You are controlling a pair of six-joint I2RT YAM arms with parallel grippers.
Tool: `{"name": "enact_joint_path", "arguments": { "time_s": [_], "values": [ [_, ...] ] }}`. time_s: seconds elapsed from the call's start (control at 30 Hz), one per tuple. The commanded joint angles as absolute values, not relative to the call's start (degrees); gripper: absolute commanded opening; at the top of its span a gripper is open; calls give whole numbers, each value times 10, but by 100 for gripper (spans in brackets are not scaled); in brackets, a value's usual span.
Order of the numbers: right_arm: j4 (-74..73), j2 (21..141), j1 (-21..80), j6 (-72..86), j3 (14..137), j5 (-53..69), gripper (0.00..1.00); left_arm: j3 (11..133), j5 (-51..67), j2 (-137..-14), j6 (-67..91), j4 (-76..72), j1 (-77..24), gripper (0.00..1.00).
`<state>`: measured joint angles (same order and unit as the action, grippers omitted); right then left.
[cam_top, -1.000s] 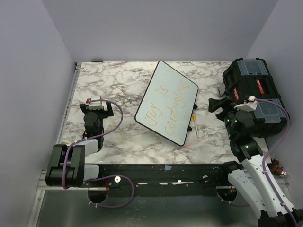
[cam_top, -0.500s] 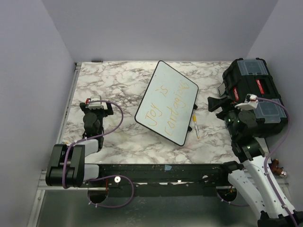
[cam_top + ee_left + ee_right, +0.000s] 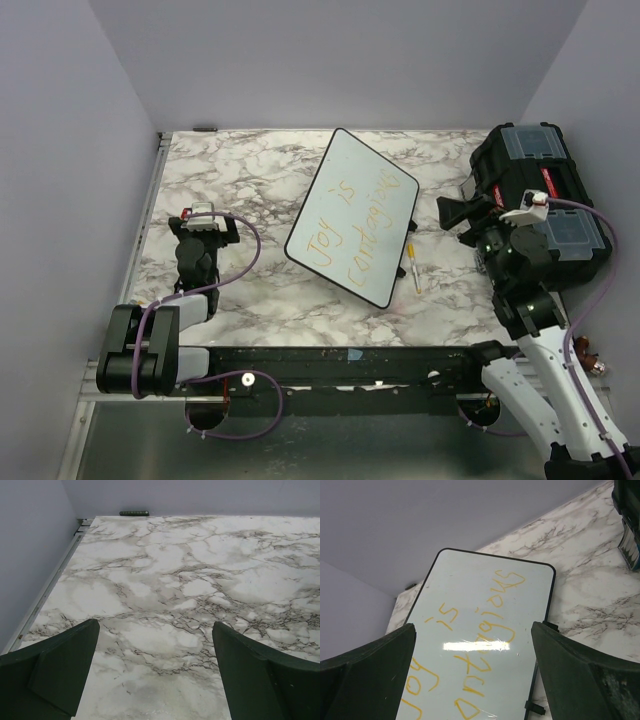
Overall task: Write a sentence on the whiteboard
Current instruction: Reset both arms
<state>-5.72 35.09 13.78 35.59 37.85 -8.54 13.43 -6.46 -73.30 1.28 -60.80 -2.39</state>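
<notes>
top external: high on near side of large flat white black-rimmed whiteboard (image 3: 352, 215), looking down | left wrist: low over grey-veined marble tabletop (image 3: 190, 580), left of whiteboard, facing pale lilac far wall (image 3: 200, 495) | right wrist: near whiteboard's right, facing it | shared: whiteboard, top/right wrist

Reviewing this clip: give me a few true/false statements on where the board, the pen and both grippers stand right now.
1. The sentence on the whiteboard reads "Joy is contagious". True.
2. The right gripper holds the marker. False: its jaws are open and empty; the marker lies on the table beside the board.
3. The left gripper is open over bare marble. True.
4. The whiteboard lies on the toolbox. False: it rests on the table, apart from the toolbox.
</notes>
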Motion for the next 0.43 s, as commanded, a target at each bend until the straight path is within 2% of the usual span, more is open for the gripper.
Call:
{"name": "enact_joint_path", "arguments": {
  "time_s": [0.0,0.4],
  "values": [
    [-97,334,135,370,402,-94,100,132,-48,-734,10,-631,-27,98],
    [-128,351,135,372,416,-99,100,132,-49,-734,10,-631,-27,99]
  ]
}}
